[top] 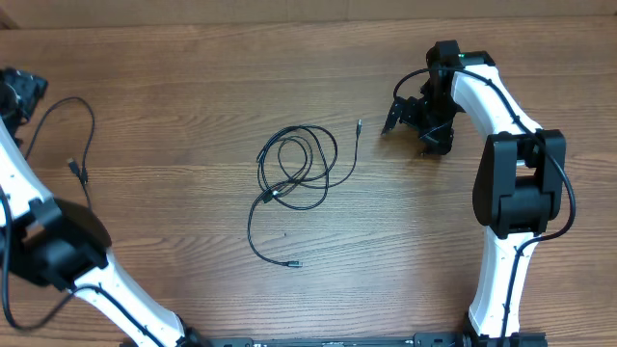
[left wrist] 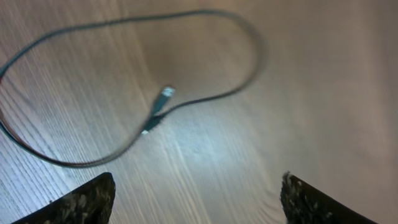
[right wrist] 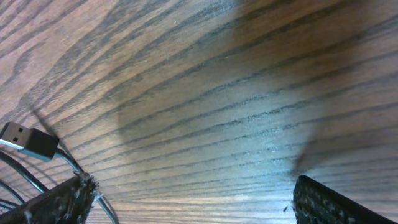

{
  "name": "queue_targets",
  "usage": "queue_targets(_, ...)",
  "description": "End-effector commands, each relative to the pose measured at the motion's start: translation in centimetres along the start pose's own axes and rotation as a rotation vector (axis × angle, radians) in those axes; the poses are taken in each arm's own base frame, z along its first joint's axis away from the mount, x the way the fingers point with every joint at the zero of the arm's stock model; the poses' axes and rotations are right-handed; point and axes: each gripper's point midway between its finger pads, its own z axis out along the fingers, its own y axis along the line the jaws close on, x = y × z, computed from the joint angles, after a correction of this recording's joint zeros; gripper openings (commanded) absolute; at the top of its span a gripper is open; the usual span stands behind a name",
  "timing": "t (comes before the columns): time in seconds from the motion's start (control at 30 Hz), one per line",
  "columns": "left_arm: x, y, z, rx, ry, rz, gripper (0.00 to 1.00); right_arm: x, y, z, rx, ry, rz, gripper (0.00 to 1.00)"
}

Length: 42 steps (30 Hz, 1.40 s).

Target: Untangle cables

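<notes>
Cables [top: 278, 193] lie near the middle of the wooden table [top: 193, 77], thin black cords wound into a few overlapping loops. One loose end [top: 359, 123] runs up from the loops and points toward the right arm [top: 516, 183]. Another tail sweeps down and ends in a small plug [top: 294, 263] nearer the front edge.

A separate black cable [top: 92, 120] sits well apart at the left side, arched in a wide loop beside the left arm [top: 58, 246]. The left wrist view shows its silver-tipped plug [left wrist: 165, 93] resting flat on the wood inside that loop.

Left jaws are spread wide with nothing between them. Both fingers [left wrist: 87, 200] are above the table, and the loop lies ahead of them, untouched.

Right jaws are likewise apart and empty, near the loose end but not touching it. In the right wrist view a USB plug [right wrist: 25, 140] lies on the wood just beside one finger [right wrist: 59, 205], outside the gap. I cannot tell which cord it belongs to.
</notes>
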Motion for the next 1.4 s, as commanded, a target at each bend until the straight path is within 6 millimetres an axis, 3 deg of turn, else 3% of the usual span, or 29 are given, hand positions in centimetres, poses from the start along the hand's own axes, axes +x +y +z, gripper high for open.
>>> queue_targets(0.0, 2.7, -3.7, -11.3, 0.207, -0.136, 0.17, 0.84, -0.9, 2.4, -5.9, -0.064, -0.14, -0.076, 1.0)
queue_targets(0.07, 5.1, -5.3, -14.1, 0.262, -0.155, 0.259, 0.84, -0.7, 3.2, -8.4, -0.088, -0.191, -0.097, 1.0)
queue_targets(0.17, 10.9, -8.2, -16.7, 0.333, -0.123, 0.454, 0.84, 0.2, 4.0, -12.4, -0.125, -0.267, -0.122, 1.0)
queue_targets(0.27, 17.9, -10.8, -17.0, 0.38, -0.016, 0.662, 0.82, 1.5, 4.6, -15.7, -0.158, -0.323, -0.168, 1.0)
queue_targets(0.4, 25.3, -13.7, -16.5, 0.41, 0.06, 0.841, 0.79, 2.5, 4.6, -18.7, -0.183, -0.382, -0.175, 1.0)
queue_targets(0.47, 28.9, -15.0, -15.8, 0.416, 0.1, 0.905, 0.76, 3.0, 4.2, -20.2, -0.193, -0.409, -0.171, 1.0)
queue_targets(0.5, 31.7, -15.8, -15.0, 0.408, 0.141, 0.926, 0.75, 3.2, 3.9, -20.9, -0.195, -0.42, -0.164, 1.0)
queue_targets(0.63, 39.3, -17.6, -11.5, 0.366, 0.245, 0.967, 0.74, 3.4, 1.9, -22.7, -0.195, -0.448, -0.119, 1.0)
queue_targets(0.7, 45.4, -18.0, -7.5, 0.288, 0.319, 0.966, 0.72, 3.0, 0.5, -23.3, -0.19, -0.455, -0.081, 1.0)
queue_targets(0.77, 48.5, -17.7, -4.8, 0.223, 0.34, 0.96, 0.72, 3.0, -0.2, -23.3, -0.184, -0.449, -0.069, 1.0)
queue_targets(0.8, 49.2, -17.5, -4.2, 0.201, 0.341, 0.952, 0.72, 3.0, -0.2, -23.3, -0.182, -0.448, -0.072, 1.0)
queue_targets(0.87, 51.9, -16.3, -0.9, 0.102, 0.347, 0.922, 0.72, 3.1, -0.3, -23.2, -0.173, -0.445, -0.087, 1.0)
queue_targets(1.0, 54.6, -14.7, 2.6, 0.006, 0.371, 0.921, 0.66, 3.3, -0.6, -23.0, -0.155, -0.439, -0.106, 1.0)
queue_targets(1.13, 54.8, -14.0, 3.8, -0.038, 0.36, 0.935, 0.64, 3.3, -1.0, -22.9, -0.135, -0.437, -0.1, 1.0)
queue_targets(1.37, 53.5, -12.9, 3.1, -0.094, 0.331, 0.957, 0.62, 3.2, -0.9, -22.9, -0.137, -0.441, -0.101, 1.0)
